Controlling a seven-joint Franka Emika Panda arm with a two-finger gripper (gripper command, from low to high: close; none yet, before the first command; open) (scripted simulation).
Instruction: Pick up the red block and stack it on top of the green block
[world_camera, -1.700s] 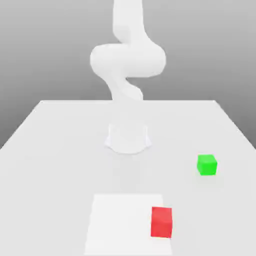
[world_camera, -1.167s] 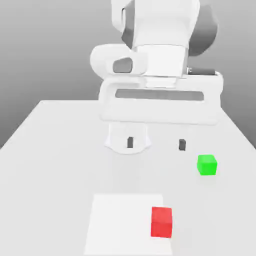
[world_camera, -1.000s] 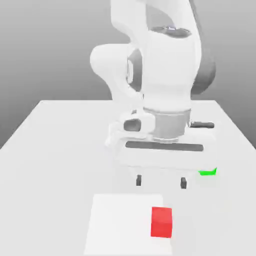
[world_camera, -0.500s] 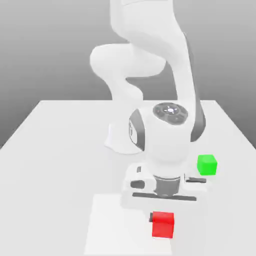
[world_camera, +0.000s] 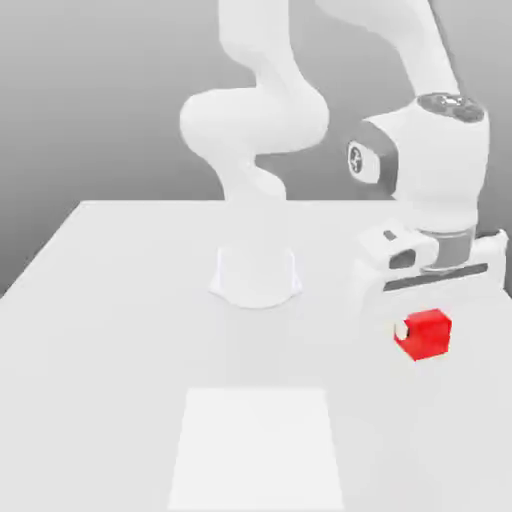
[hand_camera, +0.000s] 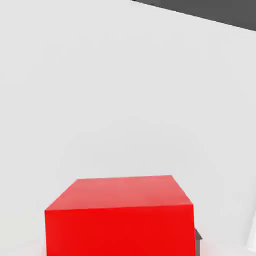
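**Red block held near the worktop's right edge**

The tool (world_camera: 428, 333) grips the red block (world_camera: 428, 333) between its fingers — clear of the worktop (world_camera: 120, 330), near that surface's edge on the exterior view's right. A paler square patch (world_camera: 258, 445) lies at the front edge — well apart.

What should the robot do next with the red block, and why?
Probably raise it and bring it over the green block, then lower it and let go. The gripper holds the red block right where the green block would be, hidden behind it in the exterior view, so red is not yet above green.
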